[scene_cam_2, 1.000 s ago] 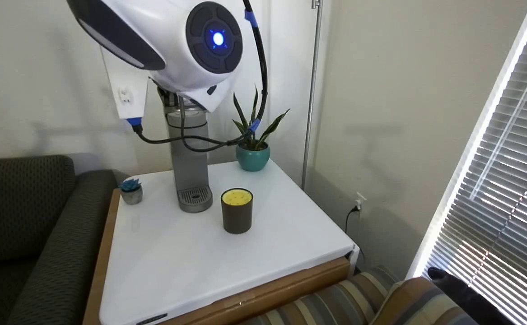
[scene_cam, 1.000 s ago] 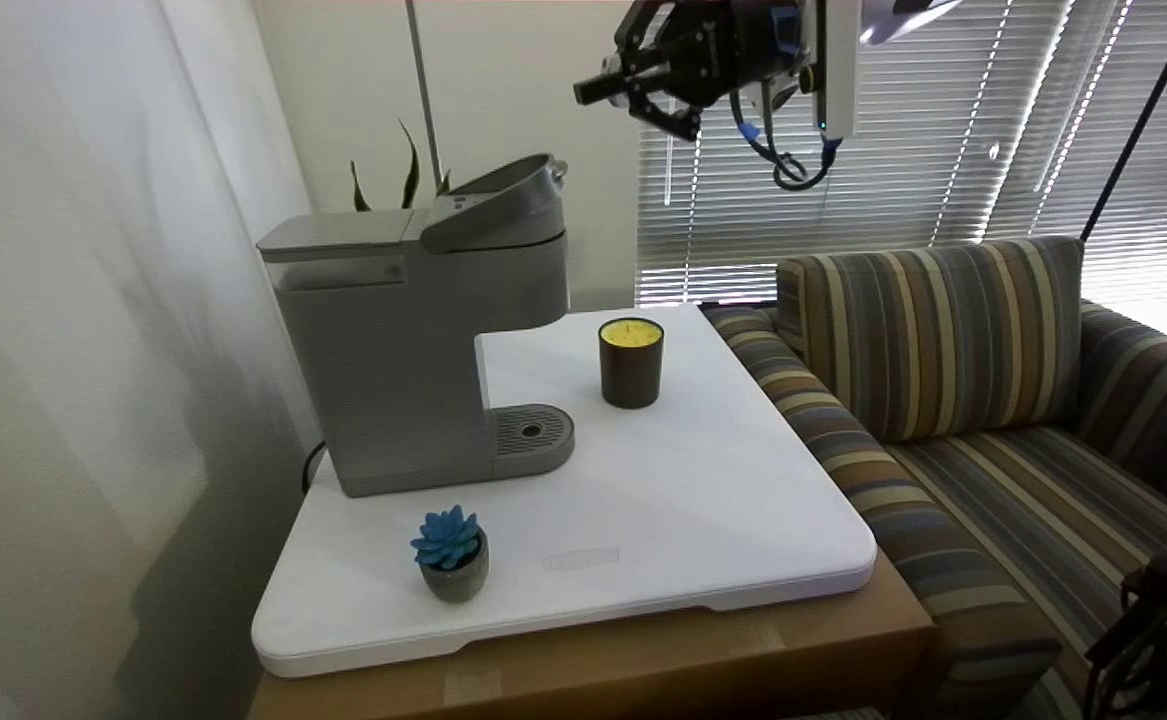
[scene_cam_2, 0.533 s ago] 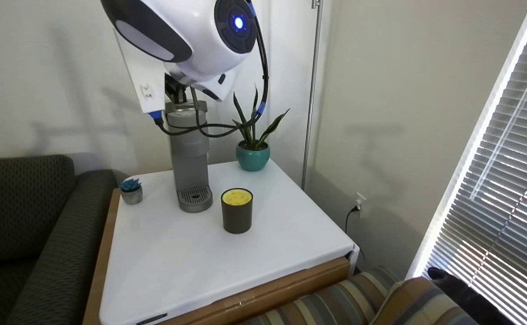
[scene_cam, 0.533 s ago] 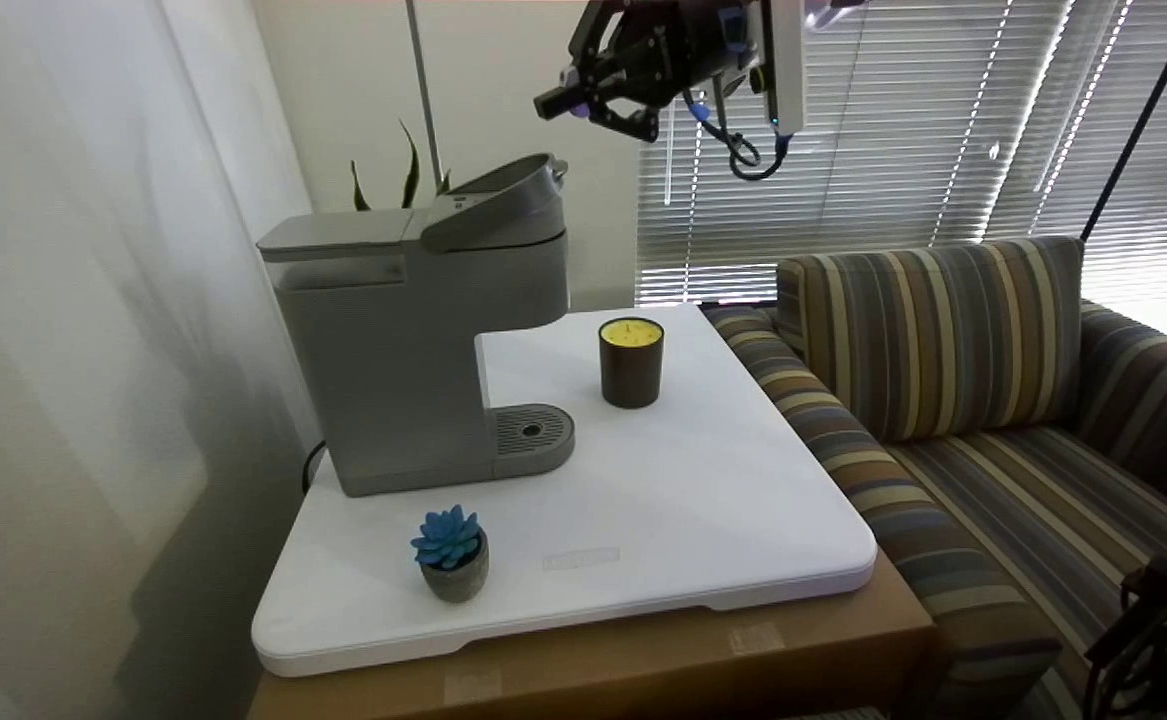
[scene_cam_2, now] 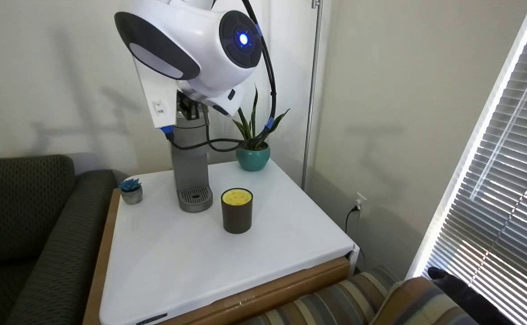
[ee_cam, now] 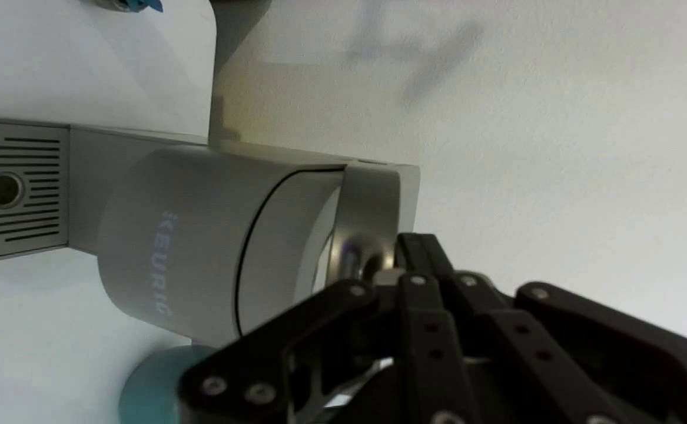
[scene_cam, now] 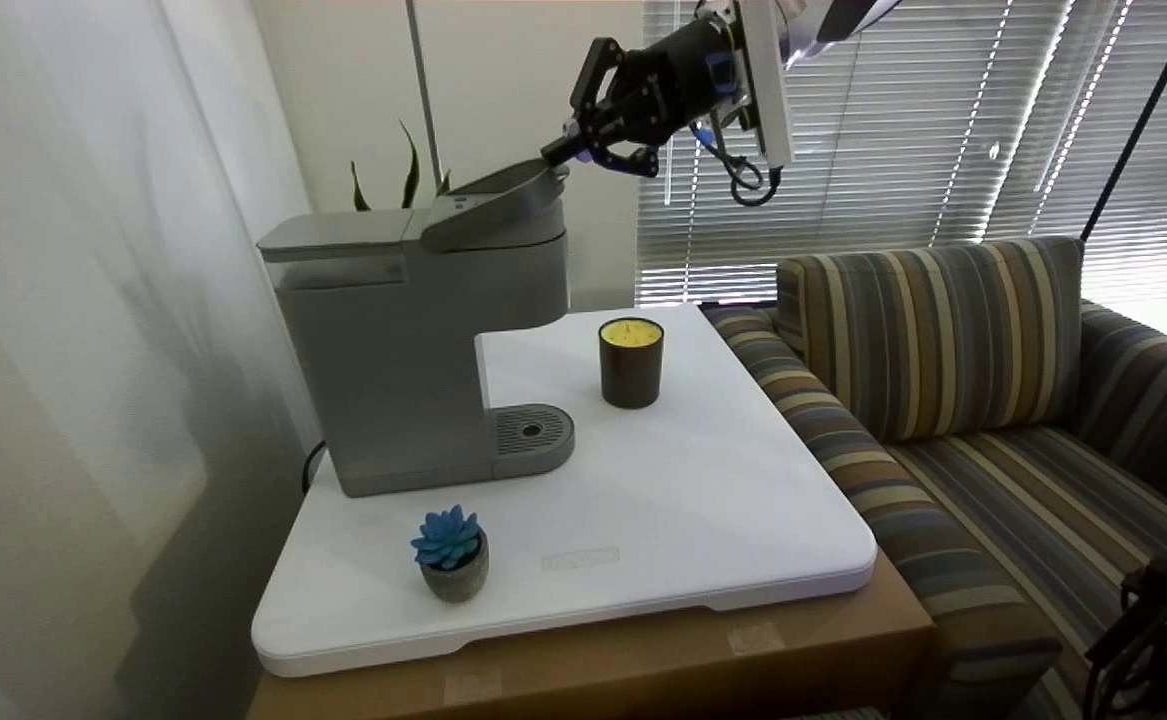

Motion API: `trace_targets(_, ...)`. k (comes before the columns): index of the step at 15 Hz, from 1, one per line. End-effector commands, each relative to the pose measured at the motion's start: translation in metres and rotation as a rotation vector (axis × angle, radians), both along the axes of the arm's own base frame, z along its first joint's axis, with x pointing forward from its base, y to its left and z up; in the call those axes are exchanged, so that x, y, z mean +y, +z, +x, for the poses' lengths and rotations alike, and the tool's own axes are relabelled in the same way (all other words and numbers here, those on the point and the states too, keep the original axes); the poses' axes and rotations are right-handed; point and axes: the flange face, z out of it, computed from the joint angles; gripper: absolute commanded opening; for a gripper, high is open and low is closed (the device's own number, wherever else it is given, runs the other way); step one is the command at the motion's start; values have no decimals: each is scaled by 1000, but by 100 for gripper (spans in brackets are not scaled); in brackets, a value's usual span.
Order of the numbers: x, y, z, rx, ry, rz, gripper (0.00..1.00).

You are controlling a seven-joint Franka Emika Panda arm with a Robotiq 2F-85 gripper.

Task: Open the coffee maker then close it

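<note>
Dark sofa, 1, along a side of the white table in an exterior view. Striped armchair, 1, just beside a different side.

Table: 1, rounded corners, brown boxy support beneath.

Arm, 1, white, extended over the table, one blue light lit on it; in an exterior view it partly hides the top of the coffee maker.

Coffee maker: 1, grey, upright on the table. Lies below the hand, its upper front rim right at the fingertips; touching or just beneath, cannot tell. Top lid, 1, slopes upward to the front. Wrist view: one silver band across the lid, the fingertips overlapping its edge. Lid fully seated or slightly raised, cannot tell. Drip base, 1, at the foot of the front, well below the hand.

Teal-potted plant, 1, long upright leaves, at the flank of the coffee maker away from the succulent.

Hand: 1, black, clenched, fingers pressed together, angled down at the lid.

Dark cup, 1, yellow top, upright, near the drip base but apart from it, in both exterior views.

Succulent: 1, blue, grey-potted, upright, near the coffee maker's opposite flank, apart from it, close to the table's edge.
</note>
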Motion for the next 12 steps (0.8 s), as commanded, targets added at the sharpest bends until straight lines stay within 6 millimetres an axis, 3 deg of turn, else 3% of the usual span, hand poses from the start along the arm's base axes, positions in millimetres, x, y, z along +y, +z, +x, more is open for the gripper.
trace_targets(1,-5,-5,5,20,-53,-28,0)
trace_targets(12,-8,-18,-4,121,-127,20,0)
